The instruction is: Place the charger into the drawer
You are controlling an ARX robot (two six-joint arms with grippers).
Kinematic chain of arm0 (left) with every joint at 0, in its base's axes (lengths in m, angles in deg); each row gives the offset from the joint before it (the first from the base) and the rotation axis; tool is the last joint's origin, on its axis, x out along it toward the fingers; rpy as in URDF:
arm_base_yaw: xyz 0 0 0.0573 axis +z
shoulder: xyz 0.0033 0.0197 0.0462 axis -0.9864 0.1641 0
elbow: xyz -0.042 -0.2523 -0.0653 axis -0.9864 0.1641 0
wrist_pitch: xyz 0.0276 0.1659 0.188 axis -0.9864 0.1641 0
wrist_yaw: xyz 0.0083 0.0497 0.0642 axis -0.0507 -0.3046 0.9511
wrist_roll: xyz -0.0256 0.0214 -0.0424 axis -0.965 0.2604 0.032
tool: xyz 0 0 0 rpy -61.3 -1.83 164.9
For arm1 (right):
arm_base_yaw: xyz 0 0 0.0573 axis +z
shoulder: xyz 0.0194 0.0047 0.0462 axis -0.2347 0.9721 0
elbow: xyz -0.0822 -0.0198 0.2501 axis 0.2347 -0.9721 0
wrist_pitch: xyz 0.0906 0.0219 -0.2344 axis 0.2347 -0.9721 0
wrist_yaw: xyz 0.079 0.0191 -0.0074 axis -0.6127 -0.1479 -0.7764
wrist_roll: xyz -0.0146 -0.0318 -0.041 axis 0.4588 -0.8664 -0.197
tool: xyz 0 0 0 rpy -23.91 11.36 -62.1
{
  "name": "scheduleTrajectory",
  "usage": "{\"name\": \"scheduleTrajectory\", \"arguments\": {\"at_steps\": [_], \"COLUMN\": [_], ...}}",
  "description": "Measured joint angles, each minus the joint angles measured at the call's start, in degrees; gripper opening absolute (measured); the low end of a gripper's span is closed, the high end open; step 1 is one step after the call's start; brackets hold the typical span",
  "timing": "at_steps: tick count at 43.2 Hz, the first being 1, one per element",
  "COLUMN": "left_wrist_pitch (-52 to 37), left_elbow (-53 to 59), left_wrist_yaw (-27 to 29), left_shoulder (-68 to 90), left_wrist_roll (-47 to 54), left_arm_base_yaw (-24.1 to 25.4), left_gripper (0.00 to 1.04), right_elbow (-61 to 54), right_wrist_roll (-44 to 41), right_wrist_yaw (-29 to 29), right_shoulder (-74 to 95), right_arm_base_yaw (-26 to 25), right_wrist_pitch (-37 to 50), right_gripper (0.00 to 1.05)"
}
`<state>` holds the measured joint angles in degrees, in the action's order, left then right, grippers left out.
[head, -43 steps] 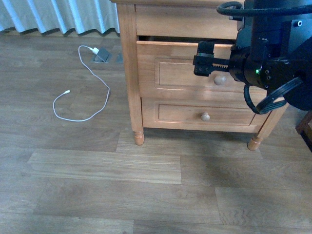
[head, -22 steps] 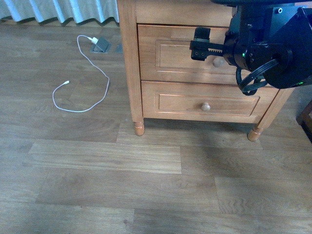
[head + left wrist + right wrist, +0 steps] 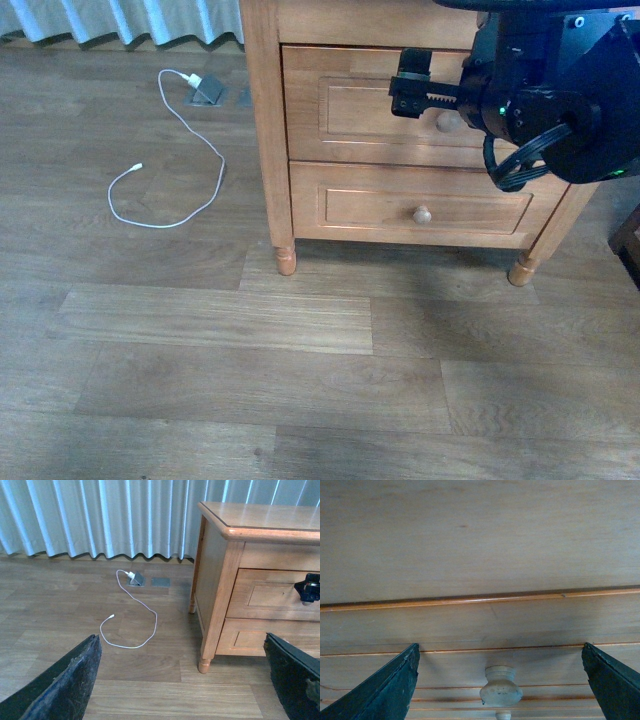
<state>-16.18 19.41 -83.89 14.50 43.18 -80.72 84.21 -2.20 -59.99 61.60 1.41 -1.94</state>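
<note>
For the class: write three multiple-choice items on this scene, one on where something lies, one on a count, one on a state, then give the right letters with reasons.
1. Where does the white cable lie?
A. on the floor beside the cabinet
B. on top of the cabinet
C. in the gripper

2. How many round knobs show on the cabinet front?
A. one
B. two
C. four

3. How is the upper drawer?
A. pulled far out
B. removed
C. shut

Answers: 1 A, the cable curls on the floorboards; 2 B, an upper knob and a lower knob; 3 C, its front sits flush, with the right gripper open around its knob.
</note>
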Motion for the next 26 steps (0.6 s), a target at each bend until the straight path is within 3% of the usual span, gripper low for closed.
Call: {"name": "scheduleTrajectory", "arguments": {"at_steps": [16, 26], "left_wrist_pitch": [0.0, 0.0], "left_elbow": [0.0, 0.0], "left_wrist_yaw": [0.0, 0.0], "left_shoulder": [0.0, 0.0], "left_wrist_roll": [0.0, 0.0], "left_arm_base_yaw": [0.0, 0.0], "left_gripper": [0.99, 0.99], "right_elbow": [-18.25, -30.97], "right_wrist_roll": [-0.7, 1.11], "right_wrist_yaw": [-5.25, -6.95], "right_shoulder": [-18.23, -35.89], "right_arm_base_yaw": [-0.37, -1.33], "right_wrist_pitch": [3.06, -0.66], "right_gripper": [0.96, 0.96]}}
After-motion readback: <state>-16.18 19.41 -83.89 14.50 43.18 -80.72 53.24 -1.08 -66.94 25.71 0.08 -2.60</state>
